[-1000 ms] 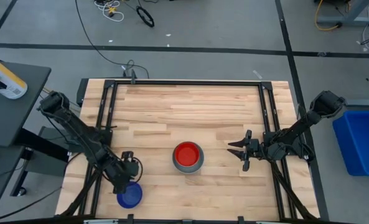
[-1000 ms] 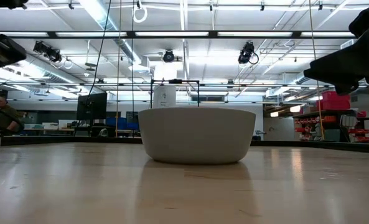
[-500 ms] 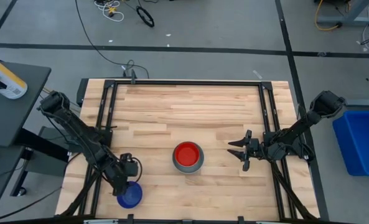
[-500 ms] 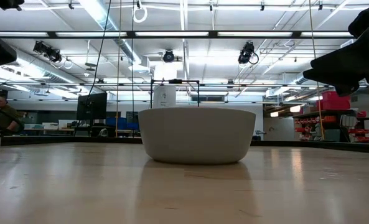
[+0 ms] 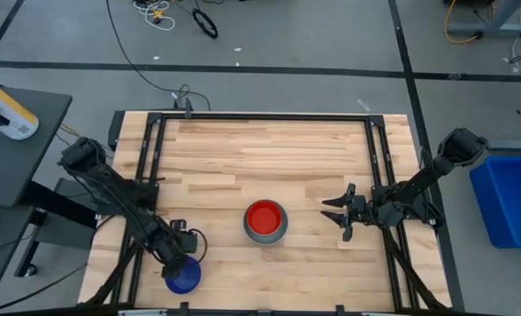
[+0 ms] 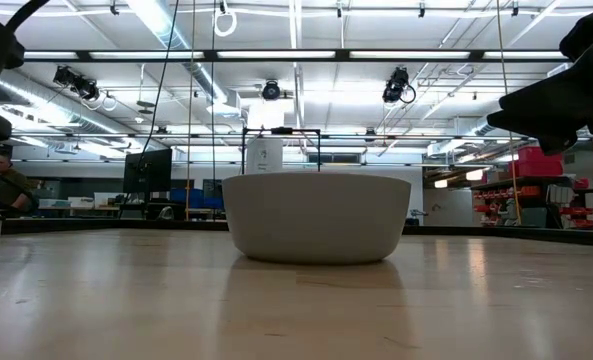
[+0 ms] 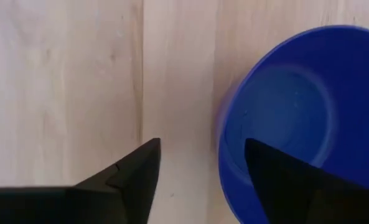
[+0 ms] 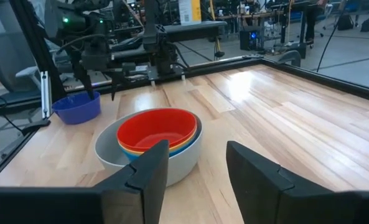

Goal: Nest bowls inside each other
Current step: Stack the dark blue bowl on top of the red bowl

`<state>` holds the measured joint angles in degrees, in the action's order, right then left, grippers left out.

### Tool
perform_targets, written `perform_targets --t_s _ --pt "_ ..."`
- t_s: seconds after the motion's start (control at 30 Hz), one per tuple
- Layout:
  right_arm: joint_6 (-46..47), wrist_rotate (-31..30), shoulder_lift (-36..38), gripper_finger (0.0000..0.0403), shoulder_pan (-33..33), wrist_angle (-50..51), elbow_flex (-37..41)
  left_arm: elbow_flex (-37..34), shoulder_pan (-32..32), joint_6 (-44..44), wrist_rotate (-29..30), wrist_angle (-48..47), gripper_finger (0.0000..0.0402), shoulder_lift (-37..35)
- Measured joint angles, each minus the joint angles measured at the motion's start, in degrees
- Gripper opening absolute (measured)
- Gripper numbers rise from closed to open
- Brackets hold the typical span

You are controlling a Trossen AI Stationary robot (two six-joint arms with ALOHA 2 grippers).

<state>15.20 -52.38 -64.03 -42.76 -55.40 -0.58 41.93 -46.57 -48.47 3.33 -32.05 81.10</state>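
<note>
A dark blue bowl stands upright on its base at the table's near left corner, and shows too in the right wrist view. My left gripper points down over it, open. One finger is outside the bowl's wall and the other is over its inside, with the rim between them. Near the middle stands a pale grey bowl with light blue, yellow and red bowls nested in it. My right gripper waits open to the right of that stack, pointing level at it.
Black rails frame the wooden tabletop. Bare wood lies beyond the stack toward the far edge. A blue bin stands off the table at the right. In the low view the grey bowl fills the middle.
My left gripper has sunk toward the dark blue bowl and now straddles its rim. The bowls and my right gripper have kept still.
</note>
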Motion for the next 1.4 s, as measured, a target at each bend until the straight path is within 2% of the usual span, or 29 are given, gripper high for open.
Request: perform_targets --t_s 0.13,0.27,0.37,0.4,0.57,0.67,0.8,0.87,1.0,1.17,1.3,1.4 --pt "0.0 0.0 0.0 0.0166 0.0 0.0 0.0 0.0 0.0 1.1 0.0 -0.1 0.0187 0.3" --pt "0.0 0.0 0.0 0.0159 0.0 0.0 0.0 0.0 0.0 3.1 0.5 -0.1 0.0104 0.3" --pt "0.0 0.0 0.0 0.0153 0.0 0.0 0.0 0.0 0.0 4.3 4.6 -1.1 0.0026 0.3" --pt "0.0 0.0 0.0 0.0152 0.0 0.0 0.0 0.0 0.0 4.2 6.5 -1.0 0.0016 0.1" --pt "0.0 0.1 0.0 0.0145 0.0 0.1 0.0 0.1 0.0 5.7 19.5 0.1 0.0007 0.1" --pt "0.0 0.1 0.0 0.0145 0.0 0.4 0.0 0.0 0.1 10.7 25.4 3.8 0.0006 0.1" --pt "0.0 0.1 0.0 0.0147 0.0 1.6 0.0 -0.8 1.7 17.7 27.5 10.4 0.0006 -0.1" --pt "0.0 0.1 0.0 0.0145 0.0 1.6 0.0 -4.2 3.0 21.1 27.8 17.1 0.0005 -2.0" --pt "0.0 0.2 0.0 0.0142 0.0 1.9 0.0 -14.1 6.9 30.0 26.9 37.0 0.0005 -8.1" --pt "0.0 0.1 0.0 0.0141 0.0 2.5 0.0 -25.0 14.1 43.6 22.5 61.6 0.0005 -17.6" --pt "0.0 0.0 0.0 0.0141 0.0 2.4 0.0 -29.7 22.9 51.6 15.0 74.0 0.0005 -21.7" --pt "0.0 -0.3 0.0 0.0142 0.0 2.2 0.0 -29.7 30.6 52.9 6.3 77.9 0.0005 -20.1"
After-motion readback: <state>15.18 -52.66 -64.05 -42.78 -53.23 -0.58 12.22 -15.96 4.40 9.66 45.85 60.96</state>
